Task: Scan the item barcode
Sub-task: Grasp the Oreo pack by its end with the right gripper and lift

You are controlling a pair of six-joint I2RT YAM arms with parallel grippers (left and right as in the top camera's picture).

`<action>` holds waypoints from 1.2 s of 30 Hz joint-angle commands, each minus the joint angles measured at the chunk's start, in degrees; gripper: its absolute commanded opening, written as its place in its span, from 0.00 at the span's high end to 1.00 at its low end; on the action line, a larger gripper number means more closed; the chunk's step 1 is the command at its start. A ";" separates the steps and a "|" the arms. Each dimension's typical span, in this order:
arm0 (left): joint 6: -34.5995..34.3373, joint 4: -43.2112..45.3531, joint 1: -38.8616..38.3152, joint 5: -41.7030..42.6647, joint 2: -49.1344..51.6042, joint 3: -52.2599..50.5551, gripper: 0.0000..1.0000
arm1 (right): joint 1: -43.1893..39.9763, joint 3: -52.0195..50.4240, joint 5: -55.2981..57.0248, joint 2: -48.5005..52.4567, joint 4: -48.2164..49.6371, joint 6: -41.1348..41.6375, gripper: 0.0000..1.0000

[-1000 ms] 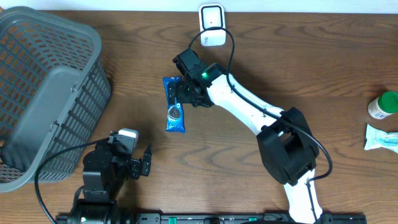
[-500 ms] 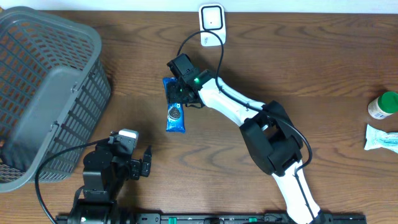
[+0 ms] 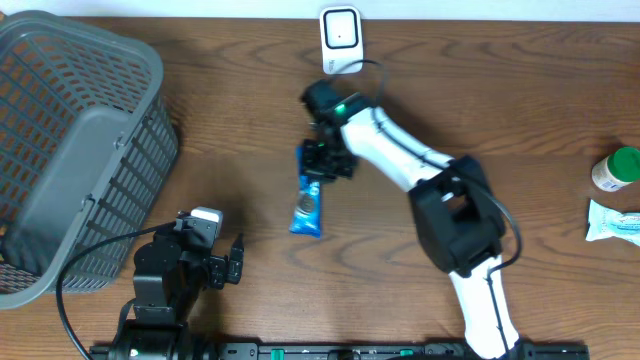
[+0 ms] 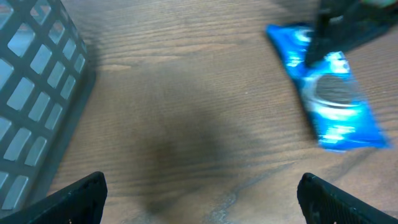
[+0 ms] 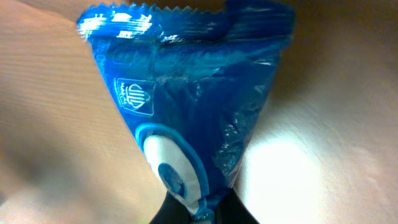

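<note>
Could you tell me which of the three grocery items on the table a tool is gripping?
The blue snack packet, pinched near its middle by the right tool; the green-capped bottle and white packet sit untouched, well apart.

The blue wrapper (image 3: 308, 200) was glossy, crinkled plastic film; the table (image 3: 520, 120), brown grained wood with a soft sheen; the basket (image 3: 60, 150), matt grey plastic lattice; the scanner (image 3: 341, 40), smooth white plastic.
</note>
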 commanded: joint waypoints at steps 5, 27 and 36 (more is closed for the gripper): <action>-0.50 -0.11 0.15 -0.35 -0.35 -0.24 0.02 | -10.69 -0.42 -23.58 -5.99 -17.31 14.29 0.99; -0.50 -0.74 0.15 -0.35 -0.31 -0.24 0.02 | -14.56 -0.68 -10.34 -5.66 -40.68 28.55 0.98; -0.50 -2.93 0.15 -0.35 -0.31 -0.24 0.02 | -14.84 -0.70 -16.24 -5.27 -40.68 53.53 0.98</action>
